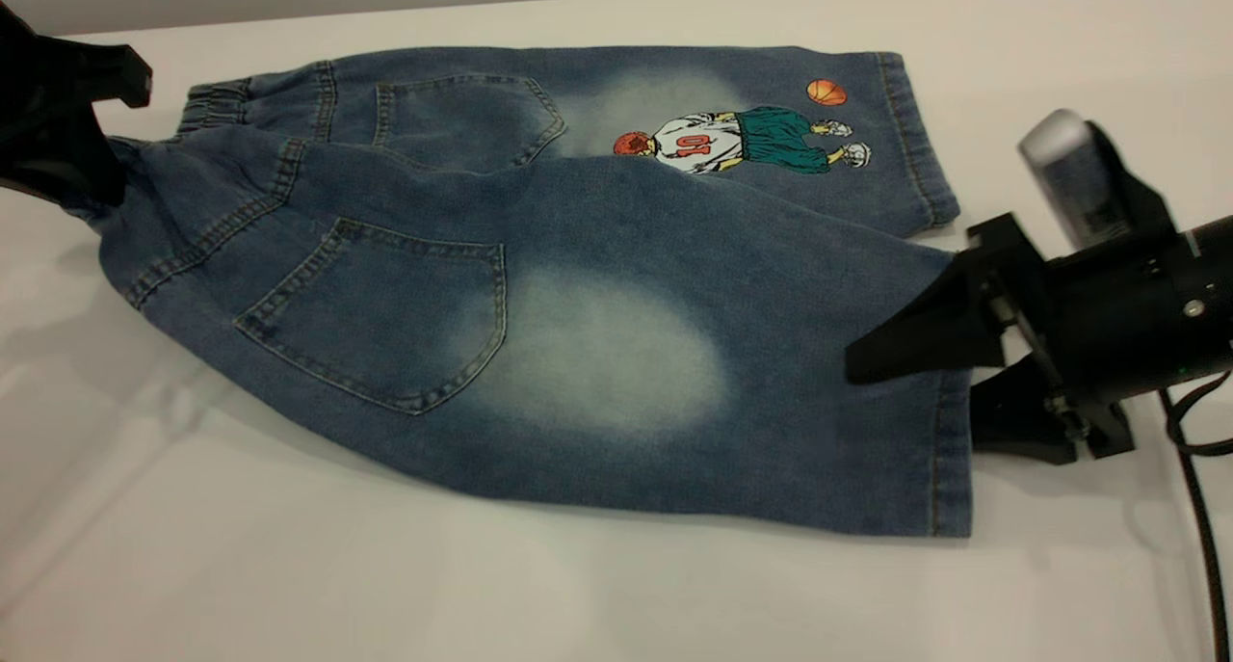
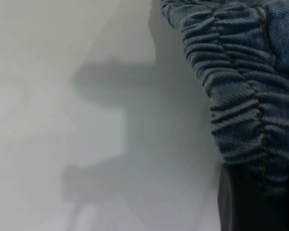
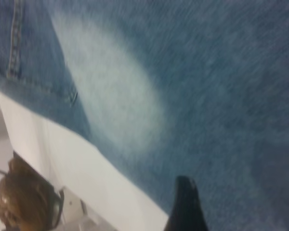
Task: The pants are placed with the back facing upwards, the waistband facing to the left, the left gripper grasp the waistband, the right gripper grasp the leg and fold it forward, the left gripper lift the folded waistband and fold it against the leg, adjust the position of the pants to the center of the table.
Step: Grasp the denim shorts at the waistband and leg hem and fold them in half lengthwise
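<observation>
Exterior view: a wide, matte white worktop (image 1: 289, 566) fills nearly everything, meeting a grey wall band along its far edge. Blue washed-denim shorts (image 1: 539, 286) lie on it back side up, stretched between the two hands. The left hand (image 1: 82, 175) comes in at the worktop's left end, its dark fingers clamped on the gathered elastic waistband (image 1: 125, 195), which is lifted a little off the surface there; the left wrist view shows the ruched band (image 2: 241, 82) running down into a dark finger (image 2: 231, 202), with the arm's shadow on the white surface beside it. The right hand (image 1: 925, 383) reaches in low and nearly level from the right, one black finger over the hem of the plain leg (image 1: 800, 421) and the other under it, closed on the cloth. That leg, with its pale faded oval (image 1: 602, 354), is raised and partly overlaps the printed leg (image 1: 751, 137) lying flat beyond it.
</observation>
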Available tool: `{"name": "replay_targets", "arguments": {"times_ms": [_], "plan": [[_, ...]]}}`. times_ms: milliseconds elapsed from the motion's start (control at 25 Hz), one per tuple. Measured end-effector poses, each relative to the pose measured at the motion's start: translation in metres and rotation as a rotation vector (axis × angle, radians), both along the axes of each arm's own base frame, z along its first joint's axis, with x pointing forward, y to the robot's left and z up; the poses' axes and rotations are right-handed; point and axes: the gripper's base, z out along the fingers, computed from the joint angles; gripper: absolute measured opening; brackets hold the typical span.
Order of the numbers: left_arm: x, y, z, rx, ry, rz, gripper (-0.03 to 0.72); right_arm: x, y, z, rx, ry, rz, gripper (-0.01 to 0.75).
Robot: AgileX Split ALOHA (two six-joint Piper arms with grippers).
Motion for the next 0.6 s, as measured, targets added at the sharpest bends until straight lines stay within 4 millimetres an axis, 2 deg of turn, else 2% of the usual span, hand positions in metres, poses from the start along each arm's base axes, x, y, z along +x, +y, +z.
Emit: {"name": "replay_targets", "arguments": {"times_ms": [120, 200, 440, 600], "plan": [[0.0000, 0.0000, 0.0000, 0.000, 0.000, 0.000, 0.162, -0.0028, 0.0040, -0.0006, 0.000, 0.000, 0.034, 0.412], [0.0000, 0.0000, 0.0000, 0.000, 0.000, 0.000, 0.162, -0.0029, 0.0032, -0.0017, -0.015, 0.003, 0.034, 0.353], [0.0000, 0.0000, 0.0000, -0.001, 0.000, 0.001, 0.162, -0.0060, 0.0004, -0.0053, -0.074, 0.010, 0.073, 0.044], [0.0000, -0.0004, 0.0000, -0.011, 0.000, 0.012, 0.162, -0.0023, 0.0014, -0.0007, -0.056, -0.008, 0.070, 0.011]]}}
